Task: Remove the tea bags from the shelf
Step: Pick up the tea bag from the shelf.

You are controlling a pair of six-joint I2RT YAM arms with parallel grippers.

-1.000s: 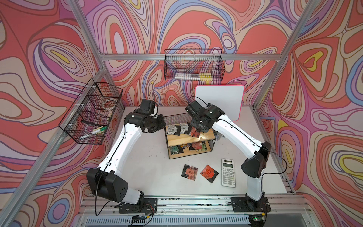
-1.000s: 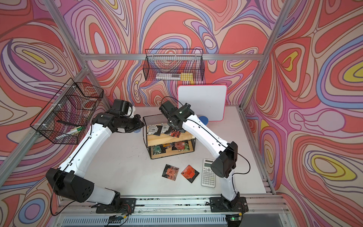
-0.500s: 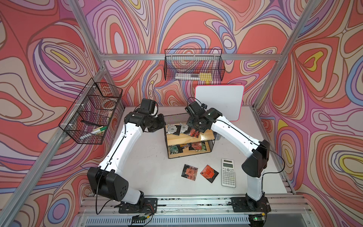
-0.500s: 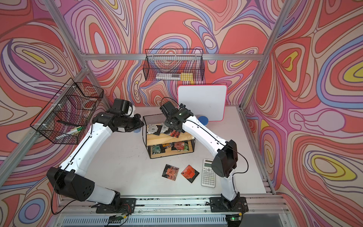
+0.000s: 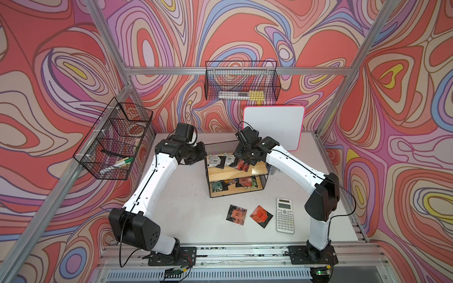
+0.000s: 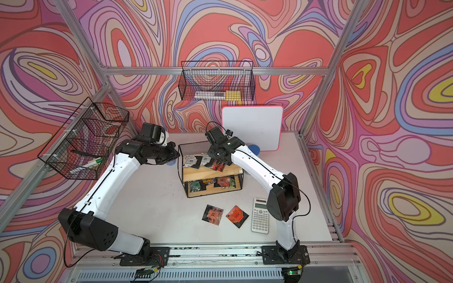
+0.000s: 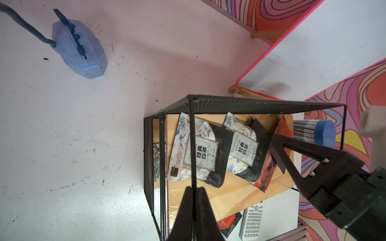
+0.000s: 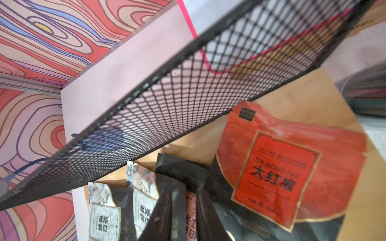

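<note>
My left jaws, closed, clamp the shelf [image 7: 269,103] frame. My right jaws, nearer the tea bags [image 5: 228,161], straddle one red tea bag [image 8: 190,210] edge-on between them on the top board. Whether they pinch it, I cannot tell.

The shelf [image 5: 228,175] stands open at front and top; its mesh back panel [image 8: 188,87] closes the rear; the left gripper [image 7: 195,188] pinches its side wire; the right gripper [image 5: 247,163] crowds the top board; in front, bare table [image 5: 186,203] beside two tea bags [image 5: 236,214] and a calculator [image 5: 285,215].
</note>
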